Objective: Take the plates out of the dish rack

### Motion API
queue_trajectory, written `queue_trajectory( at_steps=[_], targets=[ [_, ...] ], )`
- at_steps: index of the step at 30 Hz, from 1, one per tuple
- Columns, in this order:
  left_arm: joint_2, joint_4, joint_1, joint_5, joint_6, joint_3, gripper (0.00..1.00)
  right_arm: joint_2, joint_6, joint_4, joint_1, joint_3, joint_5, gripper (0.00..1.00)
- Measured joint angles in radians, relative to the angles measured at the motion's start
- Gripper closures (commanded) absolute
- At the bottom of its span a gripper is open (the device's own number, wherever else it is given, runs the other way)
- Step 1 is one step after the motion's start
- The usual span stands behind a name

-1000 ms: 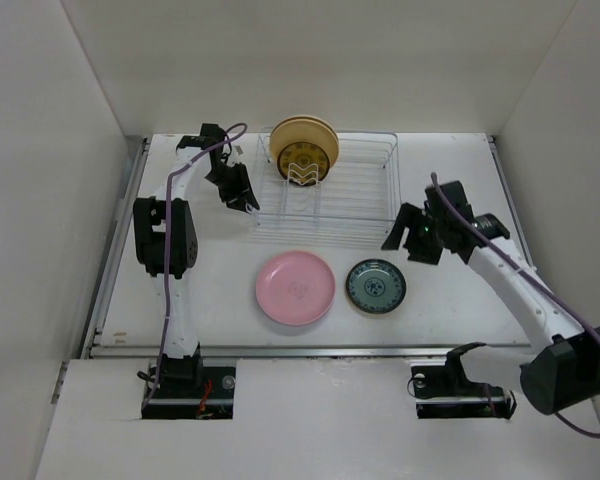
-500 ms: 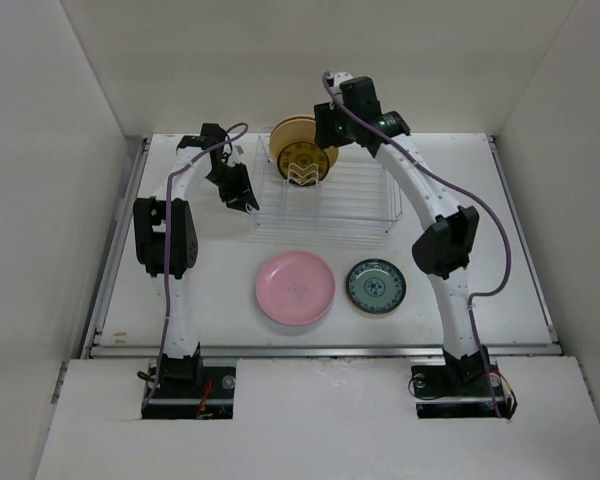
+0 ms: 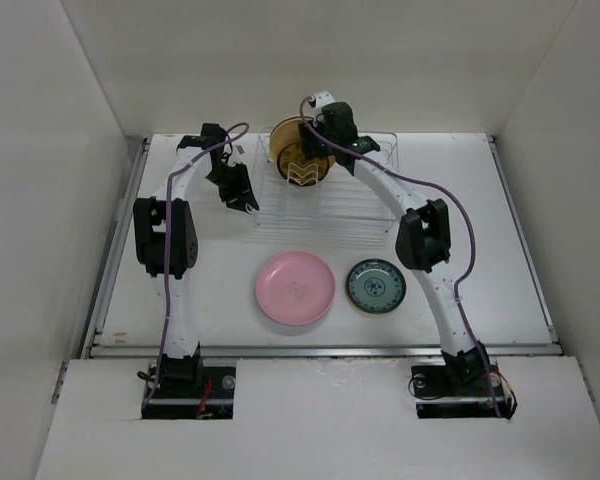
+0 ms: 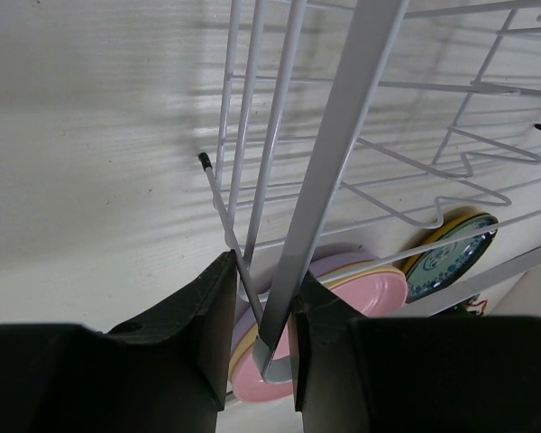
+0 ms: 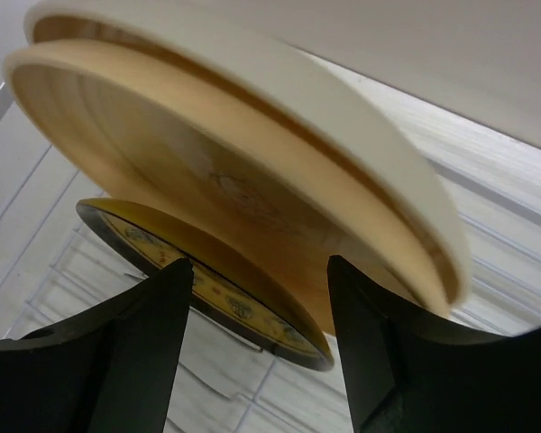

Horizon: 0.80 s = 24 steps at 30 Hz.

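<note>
Your right tool point(image 5: 260, 307) has swung down to the dish rack's point(image 3: 365, 205) 11 o'clock corner. It is spread, with the upright yellow plate point(image 5: 198, 171) and brown-gold plate point(image 5: 218, 296) just ahead between its tips. Your left tool point(image 4: 257, 329) pinches the rack's wire at 8 o'clock.

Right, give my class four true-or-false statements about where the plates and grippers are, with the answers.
1. The pink plate lies flat on the table, outside the dish rack. True.
2. The left gripper is open, clear of the rack. False: it is shut on a rack wire.
3. The teal-green plate stands in the rack. False: it lies on the table, right of the pink plate.
4. The right gripper is open, close to the yellow plate standing in the rack. True.
</note>
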Motion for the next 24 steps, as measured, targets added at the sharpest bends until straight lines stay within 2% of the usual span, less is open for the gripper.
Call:
queue_trajectory(
  at_steps=[1, 4, 5, 6, 9, 10, 15, 24],
  targets=[
    [0.0, 0.0, 0.0, 0.0, 0.0, 0.0, 1.0, 0.012, -0.002, 0.011, 0.005, 0.0, 0.001, 0.35],
    [0.0, 0.0, 0.0, 0.0, 0.001, 0.0, 1.0, 0.043, -0.015, 0.031, 0.014, 0.0, 0.001, 0.49],
    [0.0, -0.001, 0.0, 0.0, 0.001, 0.0, 1.0, 0.047, -0.02, 0.035, 0.013, 0.0, 0.002, 0.64],
    [0.0, 0.0, 0.0, -0.001, 0.001, 0.0, 1.0, 0.047, -0.03, 0.039, 0.011, 0.0, -0.002, 0.74],
    [0.0, 0.003, 0.003, -0.008, 0.001, 0.002, 1.0, 0.035, -0.05, 0.062, -0.006, 0.0, -0.1, 0.92],
    [0.0, 0.005, 0.003, -0.01, 0.002, 0.003, 1.0, 0.031, -0.058, 0.068, 0.001, 0.0, -0.106, 0.95],
    [0.0, 0.002, 0.01, -0.018, 0.003, 0.004, 1.0, -0.006, -0.076, 0.09, 0.018, -0.048, -0.094, 1.0],
    [0.0, 0.011, 0.012, -0.022, -0.002, 0.004, 1.0, -0.206, -0.151, 0.097, 0.054, -0.203, 0.015, 1.0]
  ],
)
